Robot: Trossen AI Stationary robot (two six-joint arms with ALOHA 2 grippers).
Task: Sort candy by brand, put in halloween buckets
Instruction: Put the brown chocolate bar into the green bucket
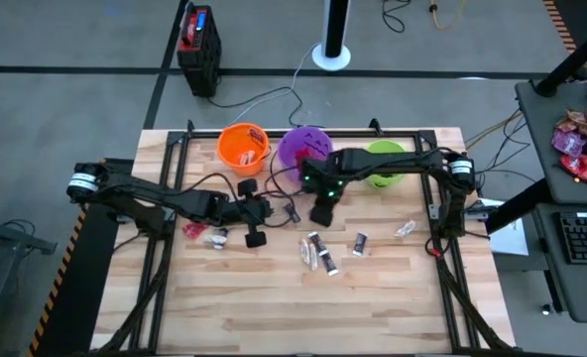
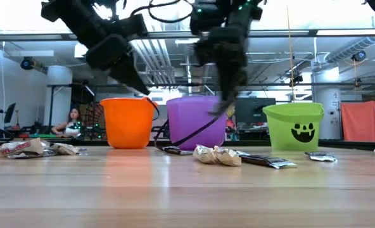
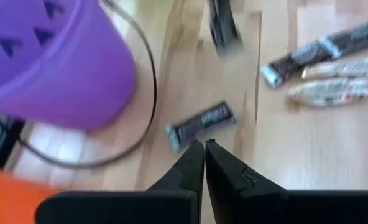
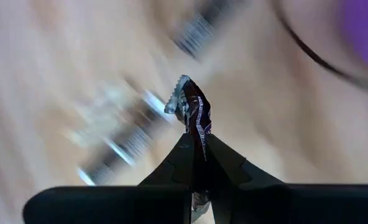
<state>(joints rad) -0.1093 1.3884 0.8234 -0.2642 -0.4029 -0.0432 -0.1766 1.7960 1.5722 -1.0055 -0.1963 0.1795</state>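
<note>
Three halloween buckets stand in a row at the table's far side: orange (image 1: 244, 147), purple (image 1: 305, 147) and lime green (image 1: 385, 162). Wrapped candy lies loose on the wood: a dark piece (image 3: 201, 124) in front of the purple bucket, a cluster (image 1: 315, 252) near the middle, and red and pale pieces (image 1: 202, 234) at the left. My right gripper (image 4: 197, 144) hangs above the table in front of the purple bucket, shut on a dark candy (image 4: 195, 118). My left gripper (image 3: 204, 149) is shut with nothing in it, slanting down just short of the dark piece on the table. My right gripper pinches a dark purple-brown candy between its two fingers around its middle. The fingers come steeply from above. The piece sticks out on both sides of the fingers, its ends free. It hangs clear of the table (image 2: 220, 109).
The purple bucket's thin black handle (image 3: 148, 93) slants down to the wood in front of it. A silver-white piece (image 1: 405, 229) lies toward the table's right edge. The near half of the table (image 1: 303, 317) is bare wood.
</note>
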